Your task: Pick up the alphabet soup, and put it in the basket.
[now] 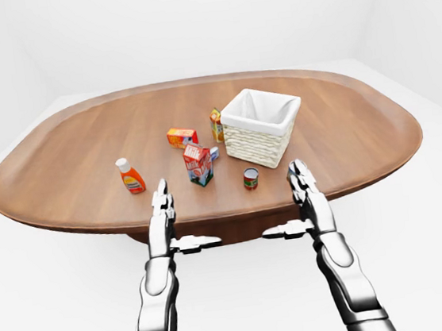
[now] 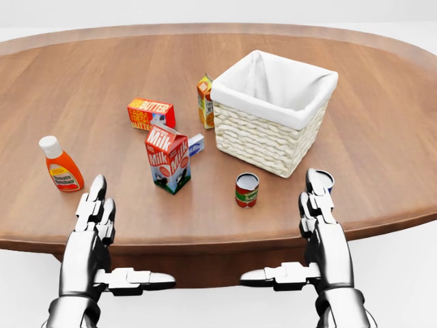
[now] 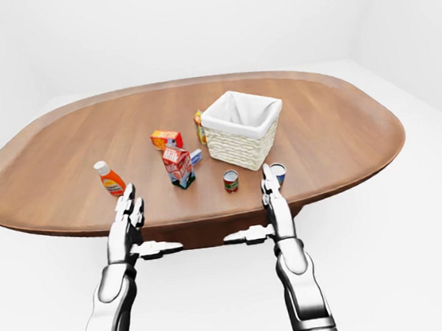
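Head view close above table [image 2: 382, 137], eye views farther back, sharing whole tabletop

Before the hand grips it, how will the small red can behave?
The can stands upright, so it probably stays steady; tipped over, its round side would likely roll. It looks rigid, and its smooth wall may slip between the fingers.

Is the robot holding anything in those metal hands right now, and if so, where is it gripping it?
Nothing is held. The left hand and right hand both hover open and empty at the table's near edge, clear of the soup can.
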Controlling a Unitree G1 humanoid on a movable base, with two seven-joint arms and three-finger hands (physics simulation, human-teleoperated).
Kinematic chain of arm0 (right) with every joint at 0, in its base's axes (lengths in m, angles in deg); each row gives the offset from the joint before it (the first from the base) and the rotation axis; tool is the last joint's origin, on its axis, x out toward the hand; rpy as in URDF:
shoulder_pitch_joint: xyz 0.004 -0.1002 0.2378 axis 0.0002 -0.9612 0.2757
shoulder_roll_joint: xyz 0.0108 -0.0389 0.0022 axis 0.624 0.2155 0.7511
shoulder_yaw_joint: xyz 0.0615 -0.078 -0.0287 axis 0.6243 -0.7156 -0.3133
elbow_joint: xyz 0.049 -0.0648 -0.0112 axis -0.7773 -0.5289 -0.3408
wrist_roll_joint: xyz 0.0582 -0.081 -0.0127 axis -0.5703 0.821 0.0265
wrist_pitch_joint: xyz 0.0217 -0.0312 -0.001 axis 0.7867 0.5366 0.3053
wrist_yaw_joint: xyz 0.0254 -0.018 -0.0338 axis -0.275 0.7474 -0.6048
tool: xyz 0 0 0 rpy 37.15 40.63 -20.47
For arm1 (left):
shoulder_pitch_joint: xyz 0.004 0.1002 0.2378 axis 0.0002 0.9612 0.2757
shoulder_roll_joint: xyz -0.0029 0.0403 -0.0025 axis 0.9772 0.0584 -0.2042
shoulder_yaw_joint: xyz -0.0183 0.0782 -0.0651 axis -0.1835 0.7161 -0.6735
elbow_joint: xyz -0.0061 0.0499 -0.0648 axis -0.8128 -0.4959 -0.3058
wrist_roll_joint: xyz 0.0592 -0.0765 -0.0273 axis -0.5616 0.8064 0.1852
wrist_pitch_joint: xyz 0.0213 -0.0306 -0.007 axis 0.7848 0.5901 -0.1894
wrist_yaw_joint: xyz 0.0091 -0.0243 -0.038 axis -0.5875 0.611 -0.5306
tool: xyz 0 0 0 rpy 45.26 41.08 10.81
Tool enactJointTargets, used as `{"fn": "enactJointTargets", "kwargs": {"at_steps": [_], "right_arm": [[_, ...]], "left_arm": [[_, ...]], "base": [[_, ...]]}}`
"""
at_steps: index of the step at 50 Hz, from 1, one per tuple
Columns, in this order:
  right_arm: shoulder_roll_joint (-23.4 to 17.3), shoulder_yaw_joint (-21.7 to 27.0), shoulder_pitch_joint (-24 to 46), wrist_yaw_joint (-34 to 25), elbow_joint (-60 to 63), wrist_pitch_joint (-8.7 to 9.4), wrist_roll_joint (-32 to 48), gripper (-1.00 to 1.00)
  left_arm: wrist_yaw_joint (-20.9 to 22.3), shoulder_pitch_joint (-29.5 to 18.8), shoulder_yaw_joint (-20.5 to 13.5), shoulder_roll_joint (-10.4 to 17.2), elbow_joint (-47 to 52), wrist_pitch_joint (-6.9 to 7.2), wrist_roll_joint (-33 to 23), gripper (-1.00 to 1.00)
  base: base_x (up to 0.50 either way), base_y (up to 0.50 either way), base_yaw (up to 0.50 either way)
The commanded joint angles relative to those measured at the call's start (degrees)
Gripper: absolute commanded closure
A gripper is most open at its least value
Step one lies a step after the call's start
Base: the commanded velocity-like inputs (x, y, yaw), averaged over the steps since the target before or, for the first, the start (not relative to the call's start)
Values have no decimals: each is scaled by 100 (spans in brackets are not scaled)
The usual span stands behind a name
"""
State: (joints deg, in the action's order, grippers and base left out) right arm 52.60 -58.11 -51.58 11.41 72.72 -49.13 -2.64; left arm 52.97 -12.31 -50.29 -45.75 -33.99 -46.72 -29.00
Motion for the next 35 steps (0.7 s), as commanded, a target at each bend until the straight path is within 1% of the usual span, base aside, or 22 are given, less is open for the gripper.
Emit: {"fn": "enactJointTargets", "kwargs": {"at_steps": [1, 2, 3, 4, 5, 6, 8, 9, 10, 11, 12, 13, 16, 18, 20, 21, 22, 23, 25, 32, 35], "right_arm": [[-53, 81, -50, -220, 116, -74, -66, -100], [-52, 77, -49, -217, 101, -91, -50, -100], [-50, 77, -61, -207, 137, -79, -38, -100], [-58, 91, -36, -215, 63, -132, -41, -100], [-58, 92, -33, -216, 54, -138, -41, -100], [-52, 85, -44, -210, 77, -128, -32, -100], [-55, 86, -39, -212, 66, -139, -22, -100], [-57, 84, -36, -212, 26, -187, -6, -100], [-57, 85, -36, -212, 23, -190, -5, -100], [-52, 62, -67, -202, 108, -156, 27, -100], [-50, 57, -68, -198, 125, -156, 42, -100], [-59, 66, -54, -197, 70, -215, 59, -100], [-57, 66, -49, -187, 97, -290, 94, -100], [-51, 70, -62, -185, 176, -275, 82, -100], [-60, 98, -38, -175, 139, -392, 80, -100], [-58, 100, -42, -161, 174, -422, 86, -100], [-58, 99, -42, -161, 176, -424, 87, -100], [-52, 126, -15, -142, 243, -484, 55, -100], [-36, 104, -70, -167, 456, -484, -12, -100], [-23, 131, -93, -152, 782, -484, -202, -100], [-18, 132, -94, -142, 871, -484, -238, -100]], "left_arm": [[139, -16, -119, 68, -65, -96, 17, -100], [143, -18, -118, 67, -81, -111, 17, -100], [157, 19, -90, 65, -37, -98, -9, -100], [159, 22, -86, 61, -25, -92, -13, -100], [159, 22, -86, 60, -23, -91, -13, -100], [163, 70, -62, 49, 119, -8, -19, -100], [168, 54, -62, 56, 68, -63, -49, -100], [174, 47, -67, 58, 50, -80, -51, -100], [175, 46, -68, 58, 48, -82, -51, -100], [176, 37, -70, 61, 2, -134, -66, -100], [176, 43, -68, 59, 0, -150, -73, -100], [178, 41, -68, 58, -8, -164, -77, -100], [165, 50, -64, 51, 55, -207, -94, -100], [154, 55, -72, 43, 135, -215, -73, -100], [112, 57, -96, 35, 245, -273, -44, -100], [92, 51, -118, 29, 295, -319, -6, -100], [88, 51, -117, 31, 298, -322, -2, -100], [10, 37, -167, 23, 464, -422, 31, -100], [-32, 52, -210, 14, 676, -470, 152, -100], [-37, 60, -206, 42, 859, -470, 156, -100], [-49, 125, -220, 28, 1163, -470, 235, -100]], "base": [[0, 0, 0], [0, 0, 0], [0, 0, 0], [0, 0, 0], [0, 0, 0], [0, 0, 0], [0, 0, 0], [0, 0, 0], [0, 0, 0], [0, 0, 0], [0, 0, 0], [0, 0, 0], [0, 0, 0], [0, 0, 0], [0, 0, 0], [0, 0, 0], [0, 0, 0], [0, 0, 0], [0, 0, 0], [0, 0, 0], [0, 0, 0]]}}
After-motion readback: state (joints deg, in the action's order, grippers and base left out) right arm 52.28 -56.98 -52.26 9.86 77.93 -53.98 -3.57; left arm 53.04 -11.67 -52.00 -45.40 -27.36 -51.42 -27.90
